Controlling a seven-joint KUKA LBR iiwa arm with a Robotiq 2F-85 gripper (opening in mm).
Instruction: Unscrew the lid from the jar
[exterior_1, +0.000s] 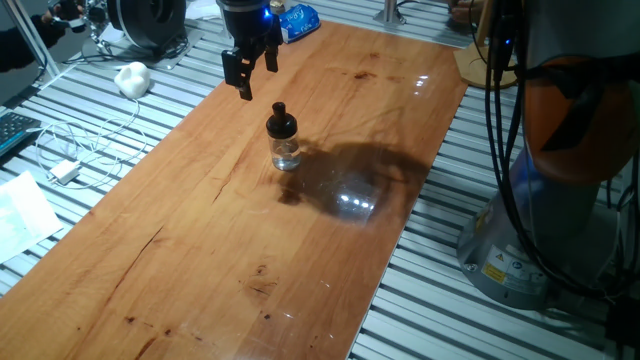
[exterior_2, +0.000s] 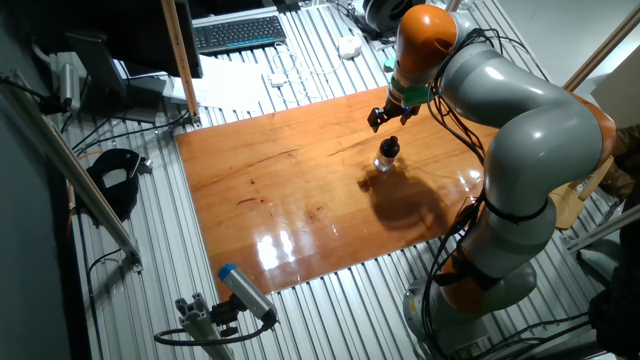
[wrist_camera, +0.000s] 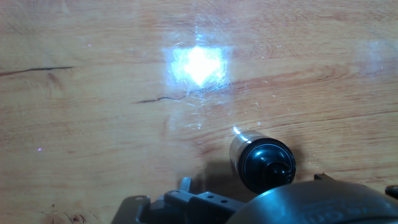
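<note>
A small clear glass jar (exterior_1: 286, 153) stands upright on the wooden table (exterior_1: 200, 260), with a black knobbed lid (exterior_1: 281, 121) on top. My gripper (exterior_1: 255, 75) hangs in the air above the jar, a little off to its far left, open with nothing between its fingers. The other fixed view shows the gripper (exterior_2: 388, 116) just above the lid (exterior_2: 389, 148) and jar (exterior_2: 385, 162) without touching them. In the hand view I look down on the lid (wrist_camera: 268, 163) near the lower right, with a sliver of the jar (wrist_camera: 238, 147) beside it.
The table sits on a slatted metal floor. A white lump (exterior_1: 132, 78), cables and a charger (exterior_1: 65, 172) lie left of it, and a blue packet (exterior_1: 298, 22) at the far end. My arm's base (exterior_1: 540, 230) stands at the right. A keyboard (exterior_2: 238, 33) lies behind.
</note>
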